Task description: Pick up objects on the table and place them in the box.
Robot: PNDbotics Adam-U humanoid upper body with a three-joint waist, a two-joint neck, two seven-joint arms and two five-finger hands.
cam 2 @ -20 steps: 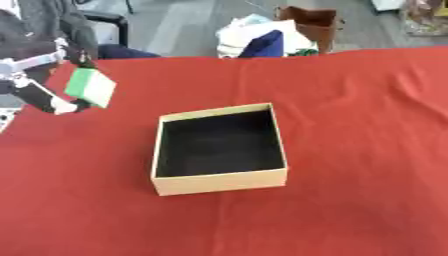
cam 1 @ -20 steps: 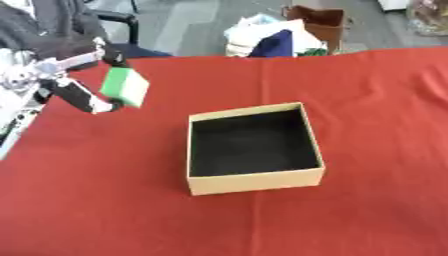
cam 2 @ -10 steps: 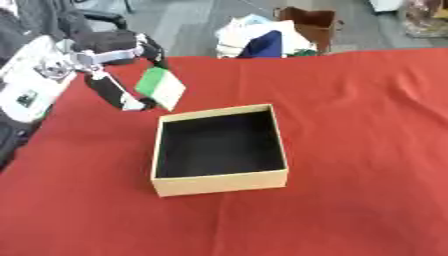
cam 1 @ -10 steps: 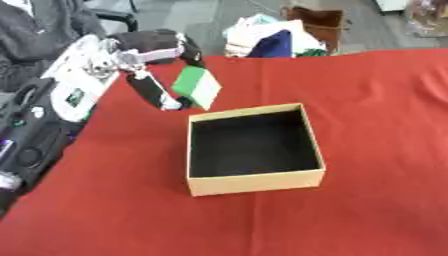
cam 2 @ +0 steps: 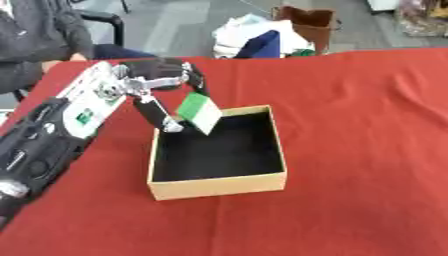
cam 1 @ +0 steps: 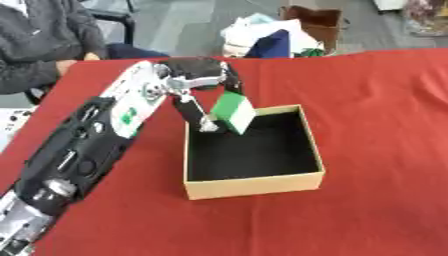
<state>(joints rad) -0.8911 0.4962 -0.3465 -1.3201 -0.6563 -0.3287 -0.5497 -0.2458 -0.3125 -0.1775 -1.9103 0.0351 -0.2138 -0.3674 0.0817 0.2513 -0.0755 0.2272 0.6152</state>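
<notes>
A tan cardboard box [cam 1: 254, 184] with a black inside stands open on the red table [cam 1: 376, 100]. My left hand [cam 1: 194, 80] reaches in from the left and hangs over the box's far left corner. Its fingers and thumb pinch a small green and white packet [cam 1: 233, 112], which tilts over the box's inner left side. The same packet [cam 2: 199, 111] shows in the right eye view above the box rim [cam 2: 219, 187]. My right hand shows in neither view.
A person in a grey top [cam 1: 39, 45] sits at the table's far left corner. Beyond the far edge lie a pile of white and blue cloth [cam 1: 267, 40] and a brown bag [cam 1: 315, 22]. Bare red cloth spreads right of the box.
My left arm has swung right and down, carrying the green packet from the table's left side to above the box's far left corner. The box has stayed put.
</notes>
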